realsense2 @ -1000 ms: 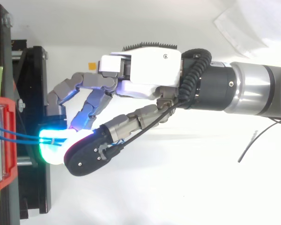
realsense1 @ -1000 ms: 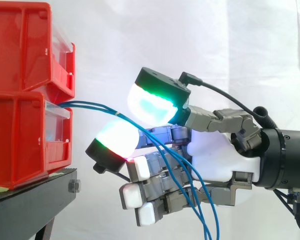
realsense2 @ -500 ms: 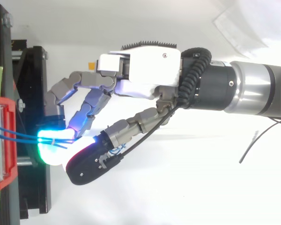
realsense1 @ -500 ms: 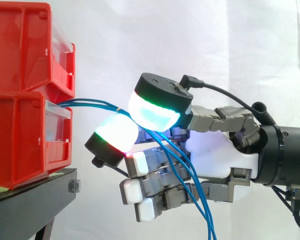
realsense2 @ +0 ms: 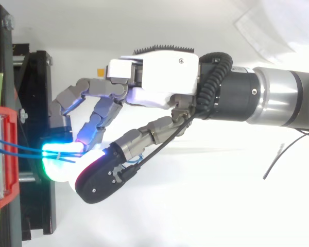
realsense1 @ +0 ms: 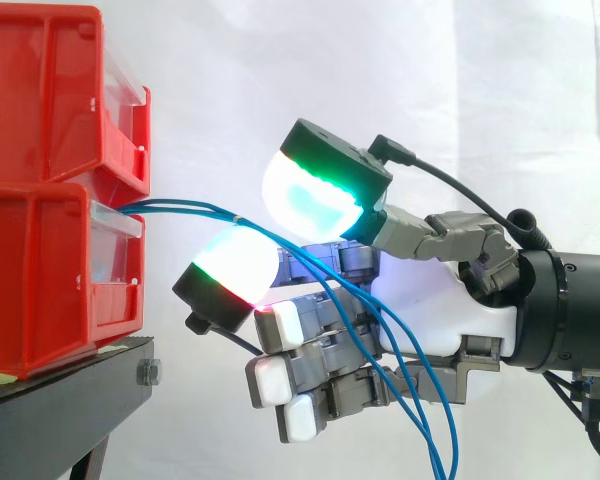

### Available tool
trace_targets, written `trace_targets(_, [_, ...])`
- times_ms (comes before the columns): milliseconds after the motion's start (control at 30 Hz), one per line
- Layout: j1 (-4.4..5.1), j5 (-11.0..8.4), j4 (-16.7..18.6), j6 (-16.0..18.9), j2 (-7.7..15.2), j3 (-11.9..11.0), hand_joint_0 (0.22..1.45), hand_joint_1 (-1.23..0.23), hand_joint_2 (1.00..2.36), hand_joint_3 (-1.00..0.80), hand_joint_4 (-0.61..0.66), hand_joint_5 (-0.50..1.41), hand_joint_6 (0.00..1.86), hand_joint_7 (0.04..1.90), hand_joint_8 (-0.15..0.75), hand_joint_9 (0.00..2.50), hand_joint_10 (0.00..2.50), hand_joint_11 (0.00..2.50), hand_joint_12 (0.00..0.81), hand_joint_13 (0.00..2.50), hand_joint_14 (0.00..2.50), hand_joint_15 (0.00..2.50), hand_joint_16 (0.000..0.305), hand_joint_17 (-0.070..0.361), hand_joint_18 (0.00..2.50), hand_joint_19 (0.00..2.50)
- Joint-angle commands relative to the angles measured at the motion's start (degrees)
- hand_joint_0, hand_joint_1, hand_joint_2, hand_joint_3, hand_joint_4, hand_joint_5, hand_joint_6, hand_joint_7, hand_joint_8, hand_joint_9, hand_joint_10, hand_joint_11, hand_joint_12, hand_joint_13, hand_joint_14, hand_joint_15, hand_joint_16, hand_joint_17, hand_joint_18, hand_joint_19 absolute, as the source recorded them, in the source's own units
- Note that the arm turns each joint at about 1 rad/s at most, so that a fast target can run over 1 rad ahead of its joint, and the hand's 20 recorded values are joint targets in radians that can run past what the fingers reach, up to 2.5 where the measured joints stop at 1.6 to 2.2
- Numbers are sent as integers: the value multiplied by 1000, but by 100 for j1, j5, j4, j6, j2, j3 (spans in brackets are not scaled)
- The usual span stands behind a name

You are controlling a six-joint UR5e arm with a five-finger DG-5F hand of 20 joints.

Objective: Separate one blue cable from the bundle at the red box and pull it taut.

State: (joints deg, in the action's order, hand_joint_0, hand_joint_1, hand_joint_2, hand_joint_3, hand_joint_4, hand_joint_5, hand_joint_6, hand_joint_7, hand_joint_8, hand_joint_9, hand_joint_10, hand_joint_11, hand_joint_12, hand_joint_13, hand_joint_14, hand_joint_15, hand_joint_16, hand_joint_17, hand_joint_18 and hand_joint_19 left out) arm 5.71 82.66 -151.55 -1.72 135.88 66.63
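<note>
- At left: stacked red bins (realsense1: 50, 150) on a black stand (realsense1: 70, 385).
- From the front of the lower bin: blue cables (realsense1: 185, 208), bundled, leading right, then curving down across the hand and off the bottom edge of the side view.
- In the top view: same cables (realsense2: 20, 149) close together, slightly slack.
- Right of the bins, apart from them: hand (realsense1: 435, 320), level with the lower bin.
- Hand state (spread, closed or pinching the cables): cannot tell.
</note>
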Motion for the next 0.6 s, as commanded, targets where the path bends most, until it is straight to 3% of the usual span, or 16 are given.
trace_targets(0, [0,4,-23,5,0,-1,641,-702,1012,-348,94,-171,871,1031,319,1061,23,760,377,1029,20,517,50,112,840,700])
trace_targets(133, [0,-5,-23,-4,0,-1,643,-812,1018,-225,43,-175,881,1070,322,1048,22,783,379,1023,20,526,50,113,841,711])
trace_targets(267, [0,4,-23,-4,0,-1,696,-903,1017,-265,15,-187,901,1060,317,1030,20,806,374,1019,20,528,50,112,849,701])
trace_targets(433, [0,4,-76,5,0,-1,750,-888,1000,-500,66,-188,903,1017,311,1041,22,800,368,1026,20,532,49,111,857,681])
trace_targets(567, [0,13,-76,5,0,-1,650,-819,1000,-500,103,-179,899,1020,315,1078,22,818,364,1045,22,532,48,109,859,689])
